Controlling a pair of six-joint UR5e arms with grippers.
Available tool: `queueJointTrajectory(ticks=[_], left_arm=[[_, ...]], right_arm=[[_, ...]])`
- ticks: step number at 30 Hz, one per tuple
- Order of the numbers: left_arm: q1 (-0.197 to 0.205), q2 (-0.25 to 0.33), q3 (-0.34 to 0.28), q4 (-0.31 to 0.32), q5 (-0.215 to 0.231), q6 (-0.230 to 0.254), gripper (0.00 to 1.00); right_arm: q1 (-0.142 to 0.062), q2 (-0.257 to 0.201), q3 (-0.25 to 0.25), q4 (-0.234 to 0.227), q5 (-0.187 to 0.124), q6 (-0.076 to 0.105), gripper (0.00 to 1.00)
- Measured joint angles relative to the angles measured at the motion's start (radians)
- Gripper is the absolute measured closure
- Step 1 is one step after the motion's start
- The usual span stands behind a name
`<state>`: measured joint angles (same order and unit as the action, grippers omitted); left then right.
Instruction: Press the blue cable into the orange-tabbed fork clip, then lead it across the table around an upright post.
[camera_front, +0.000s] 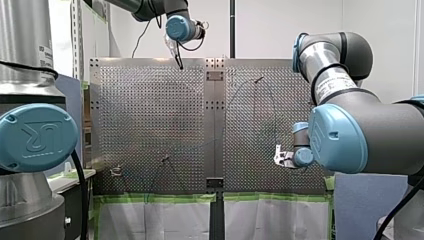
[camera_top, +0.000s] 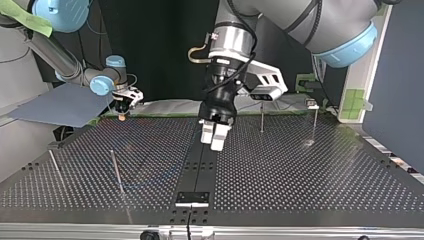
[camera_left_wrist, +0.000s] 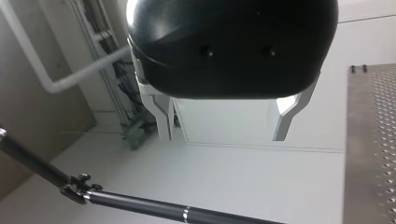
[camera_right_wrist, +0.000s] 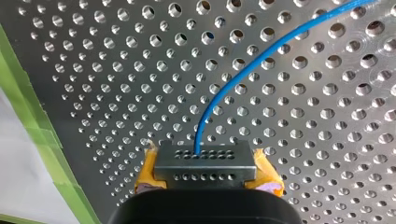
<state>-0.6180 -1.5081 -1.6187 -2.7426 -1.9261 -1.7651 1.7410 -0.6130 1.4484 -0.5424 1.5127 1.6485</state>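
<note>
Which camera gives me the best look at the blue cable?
The right wrist view. The blue cable curves clearly across the perforated table from my right tool. The front view shows only faint thin lines, the top view barely a trace, and the left wrist view none.

Top view: my left pincer (camera_top: 214, 136) hangs over the table's (camera_top: 300, 170) centre strip (camera_top: 199, 167). Left of the strip stand two near posts (camera_top: 116, 170), right of it two far posts (camera_top: 261, 117). On the left, my right pincer (camera_top: 122, 111) grips the cable (camera_right_wrist: 261, 60).
</note>
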Motion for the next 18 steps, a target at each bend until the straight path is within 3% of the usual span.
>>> queueJointTrajectory(ticks=[5,13,18], left_arm=[[0.000,-0.009,-0.044,0.022,0.025,0.019,0.00],[-0.020,-0.084,-0.121,-0.045,0.062,0.094,0.00],[-0.026,-0.134,-0.110,-0.095,0.084,0.126,0.00]], right_arm=[[0.002,0.000,-0.004,0.001,0.000,0.000,1.00],[0.002,0.000,-0.006,0.001,-0.001,0.002,1.00],[0.002,0.000,-0.007,0.001,0.000,0.002,1.00]])
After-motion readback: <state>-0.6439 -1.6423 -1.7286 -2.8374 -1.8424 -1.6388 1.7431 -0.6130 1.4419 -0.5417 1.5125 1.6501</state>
